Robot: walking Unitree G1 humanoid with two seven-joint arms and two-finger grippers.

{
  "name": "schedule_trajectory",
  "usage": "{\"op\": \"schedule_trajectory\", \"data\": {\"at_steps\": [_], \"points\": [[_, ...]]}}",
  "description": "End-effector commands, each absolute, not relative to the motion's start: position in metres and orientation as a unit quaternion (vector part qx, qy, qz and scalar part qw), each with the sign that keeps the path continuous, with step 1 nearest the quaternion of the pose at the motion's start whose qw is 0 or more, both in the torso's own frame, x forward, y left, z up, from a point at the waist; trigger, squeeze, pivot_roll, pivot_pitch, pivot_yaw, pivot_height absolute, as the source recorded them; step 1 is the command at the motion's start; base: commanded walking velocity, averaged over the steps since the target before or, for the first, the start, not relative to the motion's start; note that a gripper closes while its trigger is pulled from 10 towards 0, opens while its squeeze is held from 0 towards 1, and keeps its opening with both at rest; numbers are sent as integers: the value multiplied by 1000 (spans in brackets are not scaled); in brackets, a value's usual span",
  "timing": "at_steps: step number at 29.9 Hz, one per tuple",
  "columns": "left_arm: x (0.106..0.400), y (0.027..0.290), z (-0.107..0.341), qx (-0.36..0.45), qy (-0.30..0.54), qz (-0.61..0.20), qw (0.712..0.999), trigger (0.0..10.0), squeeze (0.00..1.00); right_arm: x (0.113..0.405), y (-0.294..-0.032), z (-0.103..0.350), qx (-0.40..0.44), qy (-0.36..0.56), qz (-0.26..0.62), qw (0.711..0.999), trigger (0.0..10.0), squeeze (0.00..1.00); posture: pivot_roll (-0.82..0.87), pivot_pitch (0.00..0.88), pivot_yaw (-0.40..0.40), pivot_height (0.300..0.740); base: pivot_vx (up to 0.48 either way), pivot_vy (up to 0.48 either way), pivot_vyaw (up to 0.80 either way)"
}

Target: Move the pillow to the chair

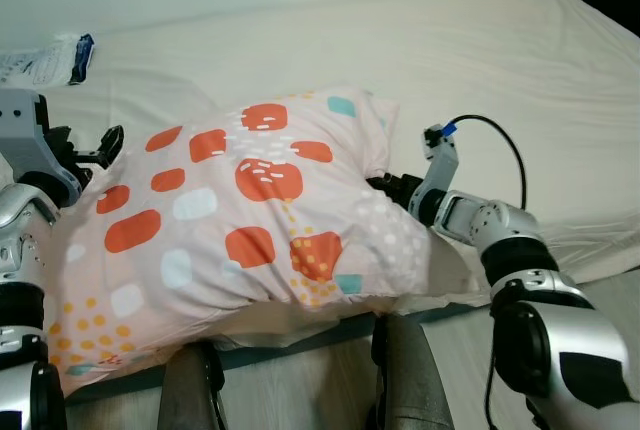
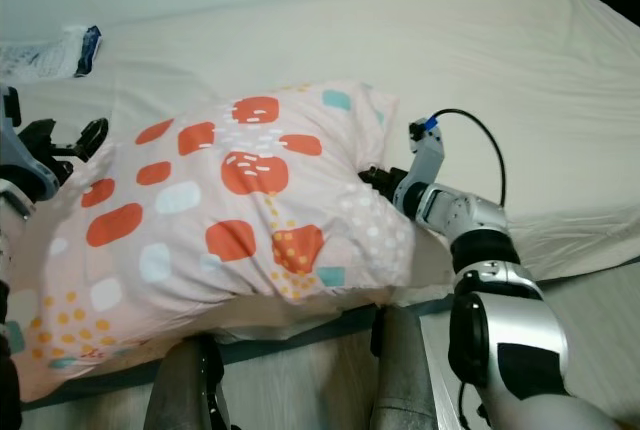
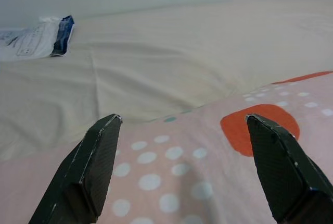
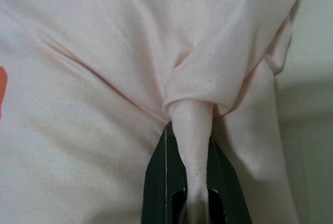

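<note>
Pillow (image 1: 240, 230) lies on bed (image 1: 500, 60) edge, long axis across robot. Right gripper (image 4: 190, 182) clamps fold of cover at right end. Left gripper (image 3: 182, 166) gapes wide over left end, holding nothing.

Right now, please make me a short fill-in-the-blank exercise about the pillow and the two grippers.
1. The right gripper has its jaws shut on a fold of the ____ fabric.
2. The left gripper has its jaws ____ above the pillow.
3. The pillow lies on the ____, whose sheet is cream.

Missing words: pillow; open; bed
</note>
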State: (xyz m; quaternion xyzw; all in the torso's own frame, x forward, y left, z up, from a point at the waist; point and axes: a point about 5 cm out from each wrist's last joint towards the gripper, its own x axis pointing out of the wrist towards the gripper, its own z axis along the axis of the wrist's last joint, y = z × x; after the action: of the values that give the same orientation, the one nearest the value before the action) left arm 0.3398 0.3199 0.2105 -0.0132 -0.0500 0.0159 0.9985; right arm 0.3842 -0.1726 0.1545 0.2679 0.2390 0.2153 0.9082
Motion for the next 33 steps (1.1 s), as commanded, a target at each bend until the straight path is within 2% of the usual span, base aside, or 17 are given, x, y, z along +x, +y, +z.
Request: {"op": "schedule_trajectory", "data": {"at_steps": [1,2,3,4,6,11,13,14,16,18,24,29,33], "points": [[336,320,205,-25,-45,17,999,10000,0,381,-184,153,274,255,197,906,0,0,50,140,4,506,0,0,0],[336,320,205,-25,-45,17,999,10000,0,381,-184,153,274,255,197,906,0,0,50,140,4,506,0,0,0],[335,318,205,-28,-45,13,999,10000,0,379,-201,168,282,242,190,909,0,0,42,144,7,506,0,0,0],[335,318,205,-28,-45,13,999,10000,0,379,-201,168,282,242,190,909,0,0,42,144,7,506,0,0,0],[335,313,200,-33,-41,7,999,10000,0,369,-237,196,285,215,177,917,0,0,31,147,15,506,0,0,0],[336,310,197,-36,-38,5,999,10000,0,362,-256,205,273,205,161,926,0,0,31,148,17,506,0,0,0],[337,305,197,-39,-37,0,999,10000,0,357,-282,207,265,194,114,938,0,0,29,149,20,506,0,0,0],[337,305,197,-39,-37,0,999,10000,0,357,-282,207,265,194,114,938,0,0,29,149,20,506,0,0,0],[338,303,197,-40,-36,-1,999,10000,0,351,-307,217,265,170,71,947,0,0,31,150,17,506,0,0,0],[337,305,197,-40,-36,1,999,10000,0,348,-316,224,258,157,55,952,0,0,34,153,17,506,0,0,0],[334,307,193,-42,-22,5,999,10000,0,332,-337,243,245,137,15,960,0,0,25,158,24,506,0,0,0],[336,304,183,-51,4,-9,999,10000,0,332,-336,242,246,140,15,959,0,0,27,159,21,506,0,0,0],[337,306,147,-67,110,-12,992,10000,0,336,-324,236,249,151,32,956,0,0,33,160,17,506,0,0,0]]}}
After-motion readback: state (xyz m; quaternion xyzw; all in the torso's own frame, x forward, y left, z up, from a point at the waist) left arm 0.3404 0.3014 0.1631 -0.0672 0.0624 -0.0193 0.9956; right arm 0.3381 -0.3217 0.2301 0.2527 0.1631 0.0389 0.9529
